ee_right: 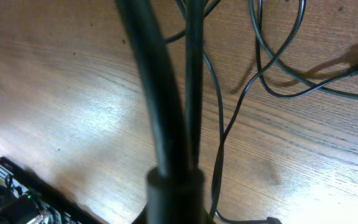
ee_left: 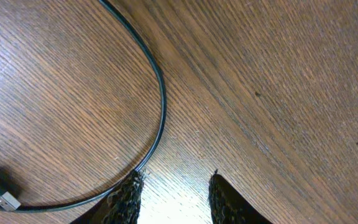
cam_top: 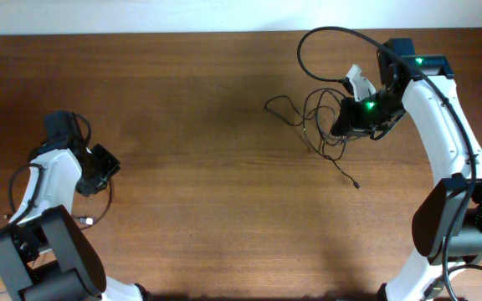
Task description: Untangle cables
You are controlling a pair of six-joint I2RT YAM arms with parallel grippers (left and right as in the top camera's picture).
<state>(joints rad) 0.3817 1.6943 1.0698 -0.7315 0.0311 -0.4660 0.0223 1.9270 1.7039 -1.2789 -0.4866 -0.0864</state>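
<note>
Looking down, your right gripper (cam_top: 347, 117) fingers are clamped shut on strands of the tangled cables (cam_top: 320, 125); your left gripper (ee_left: 173, 200) fingers stand apart, empty, a separate cable (ee_left: 161, 106) curving just beside one.

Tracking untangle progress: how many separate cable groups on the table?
2. One loose cable lies by the left gripper; one tangle sits at the right gripper, which may hide strands.
</note>
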